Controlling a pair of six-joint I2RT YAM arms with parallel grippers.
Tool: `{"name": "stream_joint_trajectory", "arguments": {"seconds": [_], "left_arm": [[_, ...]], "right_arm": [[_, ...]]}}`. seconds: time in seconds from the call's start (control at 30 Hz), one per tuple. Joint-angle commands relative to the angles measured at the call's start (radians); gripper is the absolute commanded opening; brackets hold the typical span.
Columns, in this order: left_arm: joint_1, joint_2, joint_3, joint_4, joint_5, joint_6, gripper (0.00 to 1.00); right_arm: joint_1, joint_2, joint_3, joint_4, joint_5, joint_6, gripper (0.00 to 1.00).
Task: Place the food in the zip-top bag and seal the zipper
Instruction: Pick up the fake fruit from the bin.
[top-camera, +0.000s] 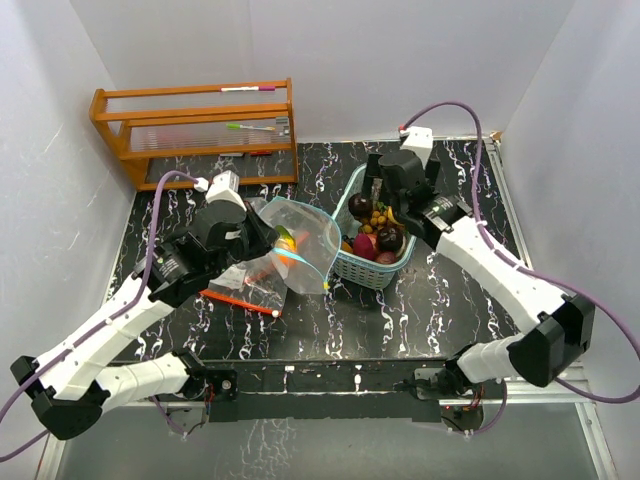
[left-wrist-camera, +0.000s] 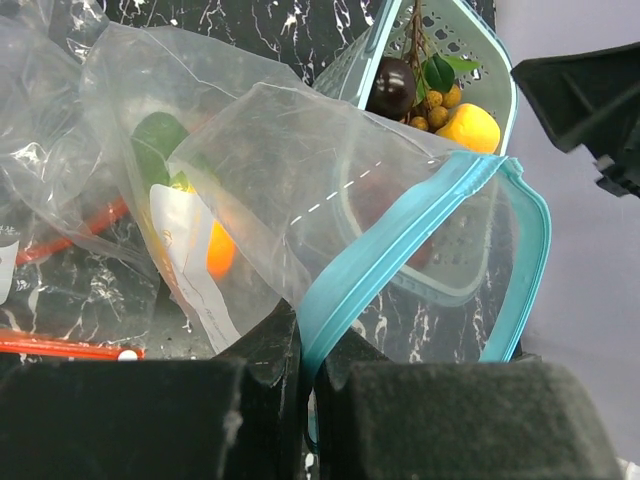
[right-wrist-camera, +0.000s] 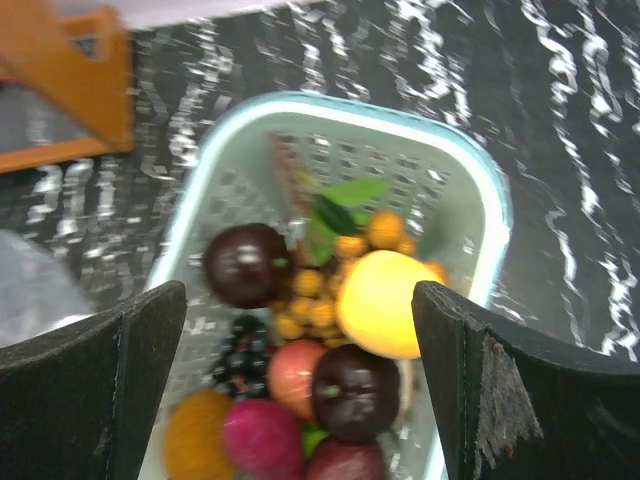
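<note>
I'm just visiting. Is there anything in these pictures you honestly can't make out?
- Left wrist view: the food inside the zip-top bag is only orange and green shapes behind crinkled plastic.
- Right wrist view: blurred, and the near end of the basket is cut off by the bottom edge.
- Top view: what lies on the wooden rack is too small to identify.

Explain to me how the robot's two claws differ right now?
The left claw is shut, pinching the teal zipper edge of the zip-top bag; the right claw is spread wide and holds nothing. The left claw sits at the bag, beside the basket; the right claw hovers over the basket, above the toy food. Both are black and two-fingered.
</note>
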Motion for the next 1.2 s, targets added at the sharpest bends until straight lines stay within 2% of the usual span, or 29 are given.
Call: {"name": "stream_joint_trajectory", "arguments": {"seconds": [0.0,0.4,0.8,0.93,1.1,1.17], "left_arm": [[0.003,-0.047,0.0,-0.022,-0.029,-0.002,0.0],[0.003,-0.064,-0.034,0.008,-0.012,-0.007,0.0],[0.004,-0.062,-0.047,0.016,-0.011,-0.007,0.0],[0.004,-0.056,-0.05,0.02,-0.008,-0.012,0.0],[0.003,-0.044,-0.049,0.025,-0.004,-0.013,0.0],[0.004,-0.039,-0.05,0.028,0.0,-0.013,0.0]], "right_arm": [[-0.105,0.027,-0.001,-0.064,0.001,0.034,0.99],[-0.179,0.169,-0.033,-0.071,-0.109,-0.032,0.99],[-0.179,0.207,-0.128,-0.075,-0.099,-0.027,0.95],[-0.18,0.205,-0.122,-0.086,-0.083,-0.032,0.78],[-0.18,0.144,-0.092,-0.078,-0.064,-0.045,0.42],[-0.179,0.117,-0.072,-0.083,-0.064,-0.049,0.38]]}}
